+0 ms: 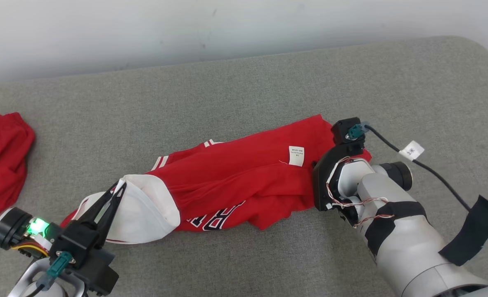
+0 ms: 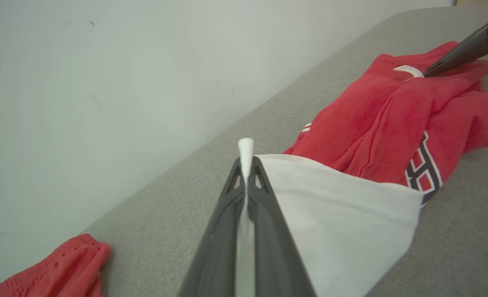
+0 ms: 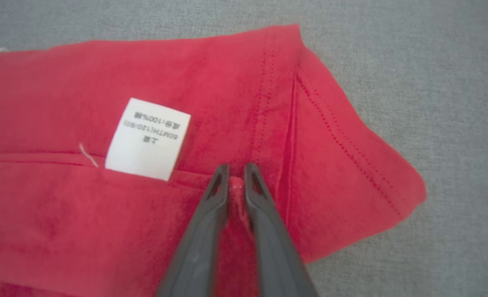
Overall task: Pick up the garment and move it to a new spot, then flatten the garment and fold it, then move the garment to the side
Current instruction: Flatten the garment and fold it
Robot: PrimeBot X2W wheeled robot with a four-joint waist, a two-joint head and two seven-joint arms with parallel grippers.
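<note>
A pale white wall (image 1: 227,33) backs a grey woven cushion surface (image 1: 268,82). On it lies the red knit garment (image 1: 235,177) with white trim and dark lettering, rumpled into a long bundle stretched between the two hands.

The left hand (image 1: 118,187) is closed on the white fabric at one end, a thin ridge of it standing up between the fingers. The right hand (image 3: 236,171) pinches a small fold of red cloth at the other end. It sits just beside the white care label (image 3: 147,138), with the stitched hem corner beyond the fingertips on the other side.

This looks like the first step: both ends gripped, ready to lift and carry. The next move calls for both hands to rise together and stay apart, so the cloth hangs taut instead of sagging. The right pinch looks shallow and could slip.

Well off from the left hand, on the side away from the garment, lies a second piece of red cloth (image 1: 0,165), worth avoiding when choosing a spot. A black cable (image 1: 434,173) trails behind the right hand's wrist.
</note>
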